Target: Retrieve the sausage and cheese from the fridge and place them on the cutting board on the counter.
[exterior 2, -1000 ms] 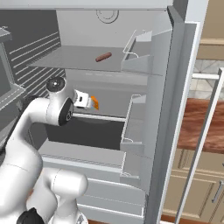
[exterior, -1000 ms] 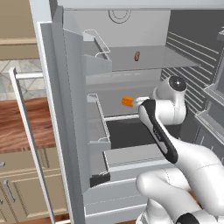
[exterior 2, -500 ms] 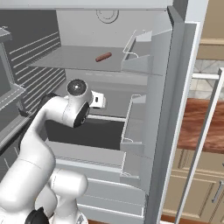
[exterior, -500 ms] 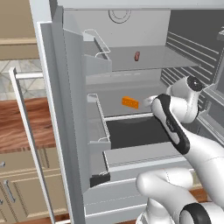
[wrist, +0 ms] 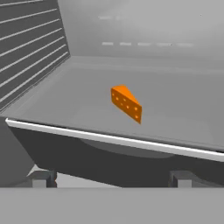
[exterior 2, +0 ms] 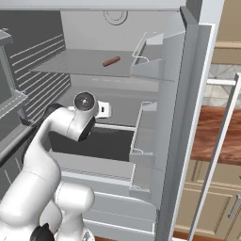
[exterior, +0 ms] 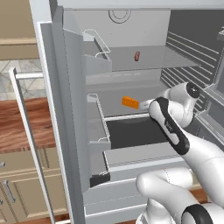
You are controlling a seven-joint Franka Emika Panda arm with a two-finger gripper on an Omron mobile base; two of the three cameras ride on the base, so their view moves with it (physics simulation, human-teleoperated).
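The fridge [exterior: 65,109] stands open. The orange cheese [wrist: 126,103] wedge lies on its middle shelf, also seen as the cheese [exterior: 130,102] in the left base view. The small reddish-brown sausage [exterior: 137,56] rests on the upper shelf, shown lying on its side as the sausage [exterior 2: 111,61] in the right base view. My gripper [wrist: 112,180] is open in front of the shelf edge, a short way from the cheese and aimed at it, with nothing between its fingertips [wrist: 42,178]. In the right base view my arm hides the cheese. The cutting board is out of view.
The white front rim of the middle shelf [wrist: 109,139] lies between gripper and cheese. Door bins [exterior: 98,127] line the open door. The reddish counter [exterior: 22,127] over beige cabinets runs beside the fridge, as does the counter [exterior 2: 212,136]. A dark drawer [exterior: 131,131] lies below the shelf.
The arm's elbow has swung sideways and the hand has turned to face the cheese from the front. The jaws stayed open. Cheese and sausage have not moved.
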